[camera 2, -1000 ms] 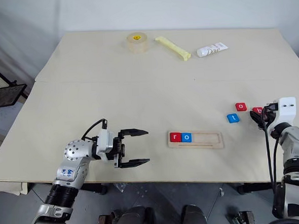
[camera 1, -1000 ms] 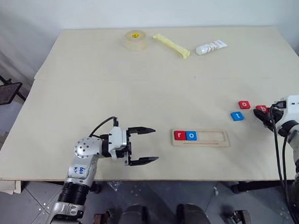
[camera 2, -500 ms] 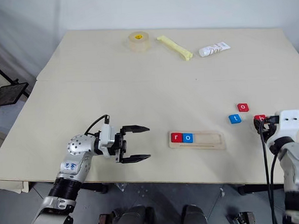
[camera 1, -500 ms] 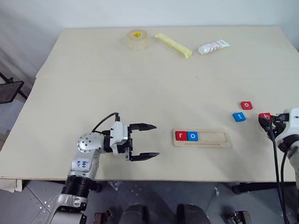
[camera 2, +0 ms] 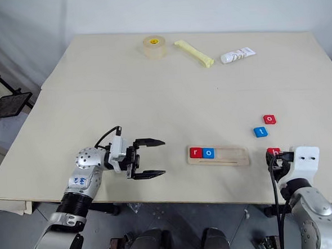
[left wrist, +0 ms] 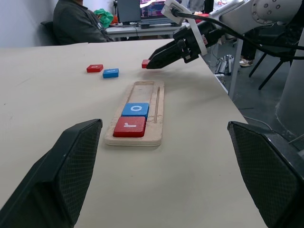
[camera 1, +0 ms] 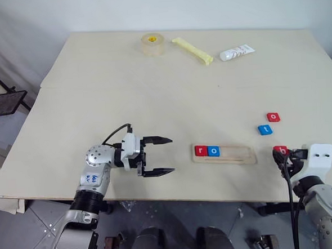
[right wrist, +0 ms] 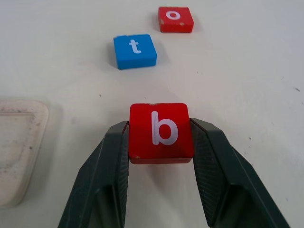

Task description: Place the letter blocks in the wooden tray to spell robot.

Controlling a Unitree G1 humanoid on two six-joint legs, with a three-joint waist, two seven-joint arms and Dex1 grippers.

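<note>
The wooden tray (camera 1: 223, 154) lies near the table's front edge, with a red r block (camera 1: 201, 150) and a blue o block (camera 1: 214, 151) in its left end. My right gripper (camera 1: 279, 156) is shut on the red b block (right wrist: 160, 130), just right of the tray's right end. Farther back on the table rest a blue t block (camera 1: 264, 130) and a red o block (camera 1: 273, 117). My left gripper (camera 1: 163, 155) stands open to the left of the tray, its fingers pointing at it with nothing between them.
At the back of the table sit a roll of tape (camera 1: 152, 43), a yellow stick (camera 1: 191, 49) and a white tube (camera 1: 236, 52). In the left wrist view, a seated person (left wrist: 78, 23) and desks show beyond the table.
My right gripper has carried the red b block toward the front edge and left, close to the tray's right end. The left gripper has stayed put, open.
</note>
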